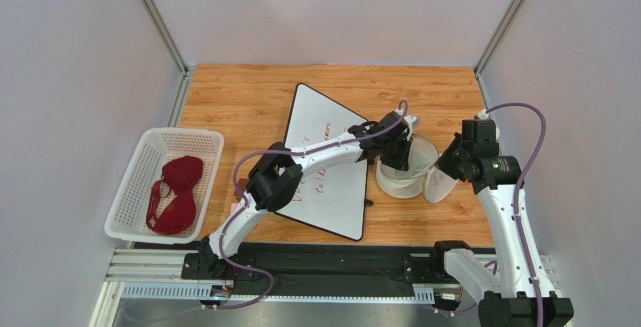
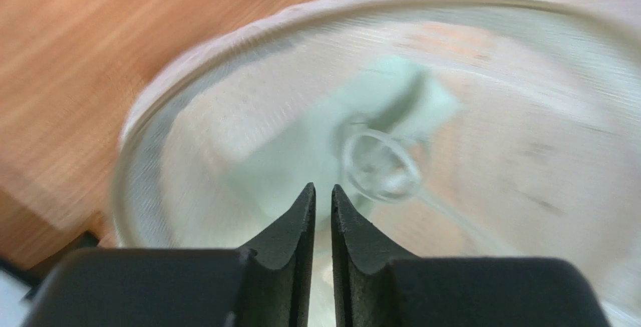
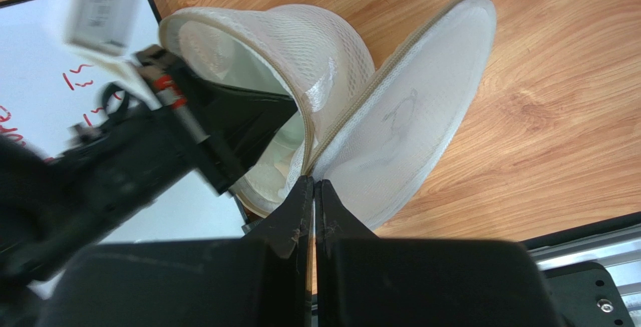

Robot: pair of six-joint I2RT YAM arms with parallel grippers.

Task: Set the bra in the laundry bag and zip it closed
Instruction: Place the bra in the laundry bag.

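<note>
Bag (image 3: 323, 49) seam is what my right jaws are pressed together on, as far as I can see. The zip edge where the lid (image 3: 406, 132) joins the body runs straight into their tips. The lid hangs open just right of those jaws, leaning away from the body, with a faint icon on its face. The bag's mouth gapes to their upper left, and my left arm (image 3: 150, 154) reaches into it from that side.

My left jaws are spread only a sliver, with nothing between them. They hang at the mouth, pointing down at the mesh floor inside. Just past their tips and a little right I see a pale ring (image 2: 380, 165), too blurred to name.

Farther out, the bag stands on the desk (image 1: 241, 94), just right of a whiteboard (image 1: 331, 192) that lies under my left arm. The bra (image 1: 175, 192) is well away to the left of both sets of jaws. It lies in a white basket (image 1: 132, 192) at the desk's left edge, and neither arm touches it.
</note>
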